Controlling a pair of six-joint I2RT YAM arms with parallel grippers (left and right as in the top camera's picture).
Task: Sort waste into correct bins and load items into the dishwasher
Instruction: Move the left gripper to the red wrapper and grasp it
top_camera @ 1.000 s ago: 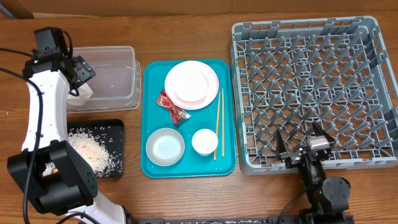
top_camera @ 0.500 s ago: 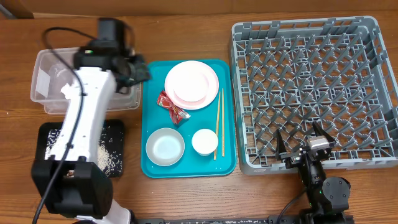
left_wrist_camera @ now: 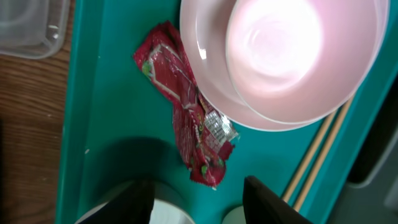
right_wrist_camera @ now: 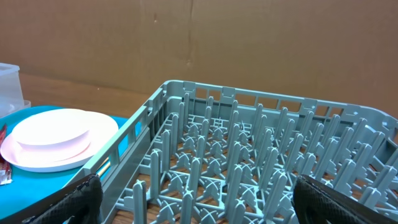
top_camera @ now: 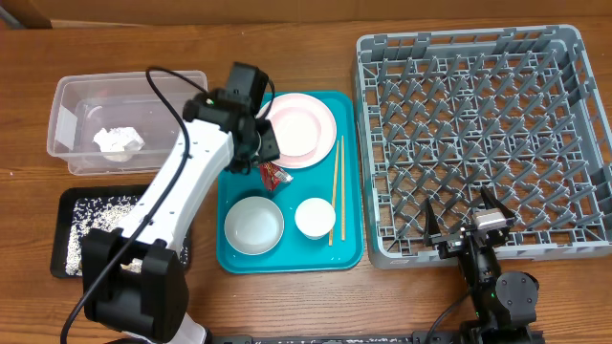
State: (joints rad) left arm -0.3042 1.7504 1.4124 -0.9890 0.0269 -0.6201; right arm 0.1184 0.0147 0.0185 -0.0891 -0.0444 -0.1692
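Note:
A red shiny wrapper (left_wrist_camera: 186, 124) lies on the teal tray, its upper end lying beside the stacked pink and white plates (left_wrist_camera: 280, 56). My left gripper (left_wrist_camera: 200, 202) hovers over the wrapper's lower end, jaws apart and empty; overhead it is the left gripper (top_camera: 265, 145) beside the plates (top_camera: 304, 129). The crumpled napkin (top_camera: 118, 139) rests in the clear tub (top_camera: 72, 96). Rice (top_camera: 100, 215) is scattered in the black tray (top_camera: 67, 263). My right gripper (right_wrist_camera: 199, 205) stands open at the grey dish rack's (top_camera: 483, 134) front edge.
The teal tray (top_camera: 354, 248) also carries a pale bowl (top_camera: 253, 225), a small white cup (top_camera: 315, 217) and wooden chopsticks (top_camera: 336, 186) along its right side. The rack's upright pegs (right_wrist_camera: 236, 155) fill the right wrist view. Bare wood lies in front of the trays.
My left arm swung right from the clear tub to above the teal tray and its jaws narrowed. The napkin now shows lying in the tub. The right arm has not moved.

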